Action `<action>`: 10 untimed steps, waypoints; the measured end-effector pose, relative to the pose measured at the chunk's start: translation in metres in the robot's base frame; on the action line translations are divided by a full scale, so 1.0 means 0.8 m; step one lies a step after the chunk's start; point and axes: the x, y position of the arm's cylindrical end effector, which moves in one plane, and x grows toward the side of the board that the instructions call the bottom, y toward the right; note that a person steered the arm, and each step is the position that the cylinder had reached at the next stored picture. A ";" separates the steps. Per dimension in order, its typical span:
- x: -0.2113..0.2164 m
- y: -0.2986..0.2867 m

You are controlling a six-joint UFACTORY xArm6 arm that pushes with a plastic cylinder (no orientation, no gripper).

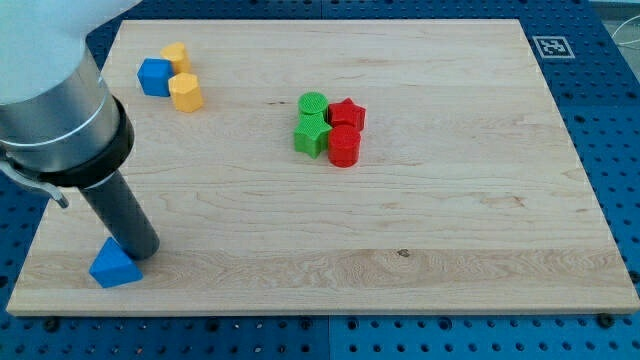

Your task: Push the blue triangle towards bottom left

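The blue triangle (114, 266) lies near the bottom left corner of the wooden board (420, 240). My tip (141, 252) rests on the board right against the triangle's upper right side, touching it. The dark rod rises from there up to the grey arm body at the view's left.
A blue cube (155, 76) sits with two yellow blocks (185, 91), (176, 56) at the top left. A green cylinder (312, 104), a green star (312, 134), a red star (347, 114) and a red cylinder (343, 145) cluster at the centre. The board's left edge is close to the triangle.
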 end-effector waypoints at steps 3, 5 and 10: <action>-0.001 0.029; 0.006 0.057; 0.012 -0.032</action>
